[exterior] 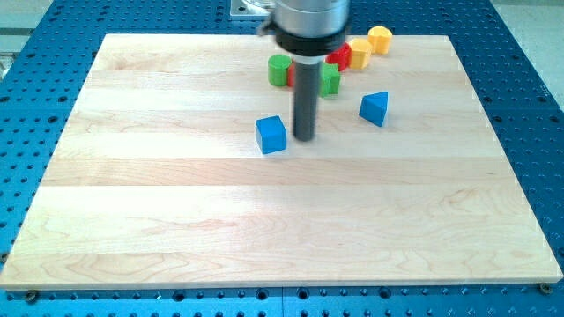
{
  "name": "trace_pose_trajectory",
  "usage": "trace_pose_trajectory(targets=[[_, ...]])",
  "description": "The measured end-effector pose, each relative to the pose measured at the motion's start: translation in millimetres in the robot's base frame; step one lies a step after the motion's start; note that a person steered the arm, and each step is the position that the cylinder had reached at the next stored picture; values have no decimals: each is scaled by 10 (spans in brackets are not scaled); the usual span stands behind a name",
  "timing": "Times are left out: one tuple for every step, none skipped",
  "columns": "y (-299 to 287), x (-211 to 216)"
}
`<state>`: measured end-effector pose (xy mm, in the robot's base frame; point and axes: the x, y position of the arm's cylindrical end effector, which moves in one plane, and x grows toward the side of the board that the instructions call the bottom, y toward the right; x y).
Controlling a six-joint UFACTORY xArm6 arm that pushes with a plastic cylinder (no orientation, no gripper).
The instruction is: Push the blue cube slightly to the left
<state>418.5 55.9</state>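
On wooden board (176, 220), we count eight blocks: two blue, two green, two yellow, two red. Blue cube (271, 135) sits near board's centre, upright, top face lighter than its sides, no markings we can read. Our rod carries no gripper, nothing grasped; my tip (304, 138) rests just beside cube on view's right. Blue wedge-like block (374, 108) lies farther right. Green (279, 70), green (330, 80), red (340, 57), red, yellow (359, 54), yellow (380, 39) cluster at view's top, partly hidden behind rod.

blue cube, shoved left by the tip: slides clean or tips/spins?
The blue cube sits flat on the smooth wooden board, so it probably slides rather than tips. My tip stands just right of it; an off-centre contact could spin it. It looks small, likely light.
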Motion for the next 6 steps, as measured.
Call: trace_pose_trajectory(targets=[[-78, 155], [-440, 163], [-398, 328], [-222, 329], [632, 323], [1467, 280]])
